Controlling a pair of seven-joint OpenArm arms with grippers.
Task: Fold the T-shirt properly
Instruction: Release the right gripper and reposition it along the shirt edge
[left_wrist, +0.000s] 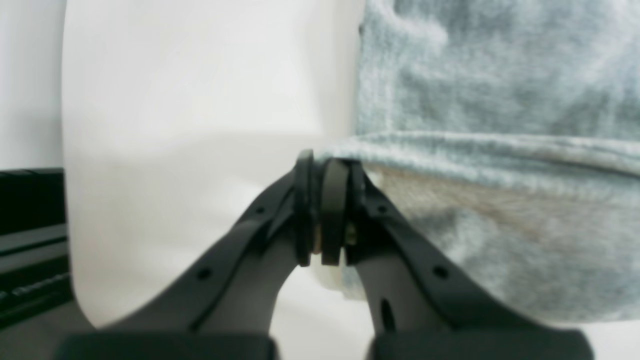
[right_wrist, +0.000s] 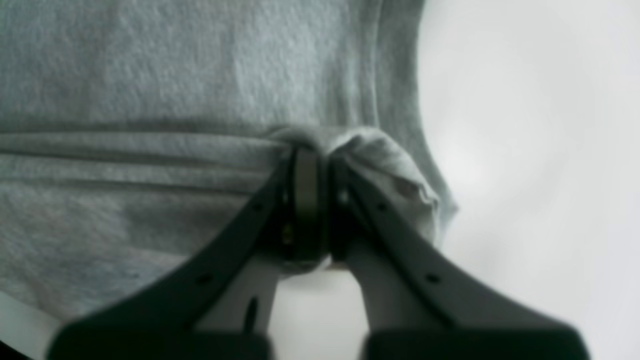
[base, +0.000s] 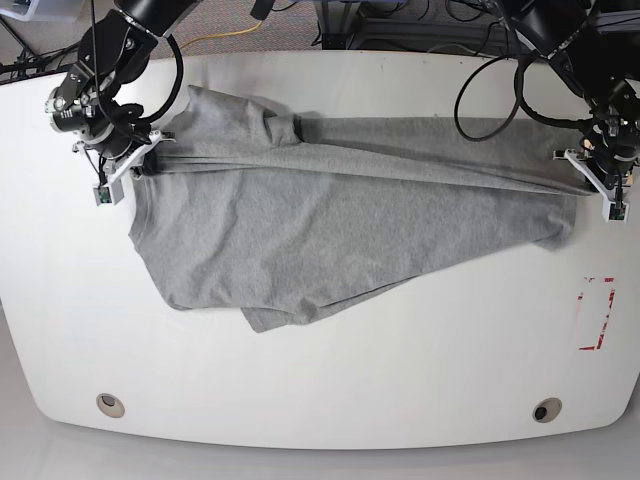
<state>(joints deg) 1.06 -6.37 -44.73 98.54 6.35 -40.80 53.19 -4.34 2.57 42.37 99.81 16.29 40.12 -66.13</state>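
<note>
White table (base: 320, 380), T-shirt (base: 330, 230) stretched, wrist views blurry

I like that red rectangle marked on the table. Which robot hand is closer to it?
The left gripper. It pinches the T-shirt edge just above the red rectangle. The right gripper holds the shirt at the table's opposite end.
</note>
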